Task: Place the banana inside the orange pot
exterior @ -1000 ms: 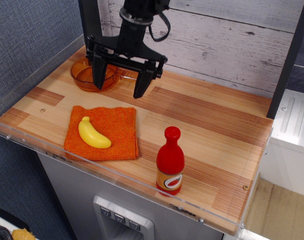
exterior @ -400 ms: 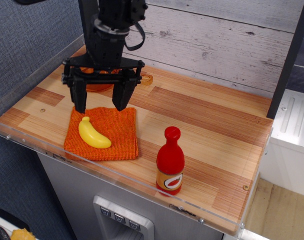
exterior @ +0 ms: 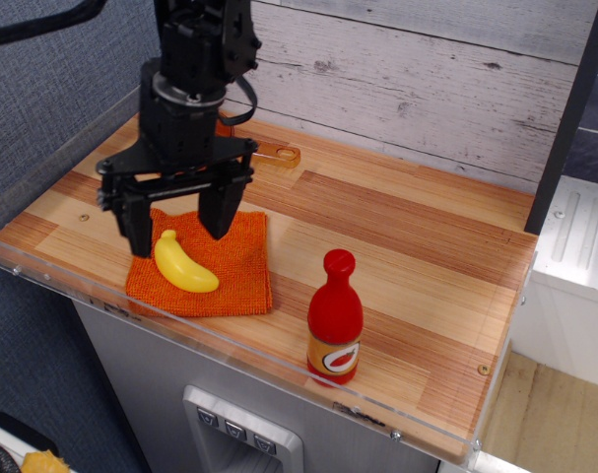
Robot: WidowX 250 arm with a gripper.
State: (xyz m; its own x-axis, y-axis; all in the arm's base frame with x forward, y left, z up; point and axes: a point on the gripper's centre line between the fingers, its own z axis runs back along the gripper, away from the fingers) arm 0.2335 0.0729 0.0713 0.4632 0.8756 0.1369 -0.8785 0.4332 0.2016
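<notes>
The black robot arm comes down from the top of the view, near the grey wall, and points its black two-fingered tool (exterior: 177, 225) almost straight down over the left part of the light wooden table (exterior: 397, 246); the tool's fingers are spread wide, one finger (exterior: 138, 229) at the left edge of the square orange woven cloth (exterior: 230, 261), the other (exterior: 220, 209) over the cloth's rear part; the small, smooth, bright yellow plastic banana (exterior: 184, 264) lies on the cloth, below and between the two fingers, and they appear to be clear of it, though the angle makes that hard to judge; the translucent orange plastic pot is mostly hidden behind the arm, only its flat handle (exterior: 277, 153) with a hole at the end showing at the rear of the table; a red plastic bottle (exterior: 335, 317) with a round cap stands upright near the front edge, well apart from the cloth.
</notes>
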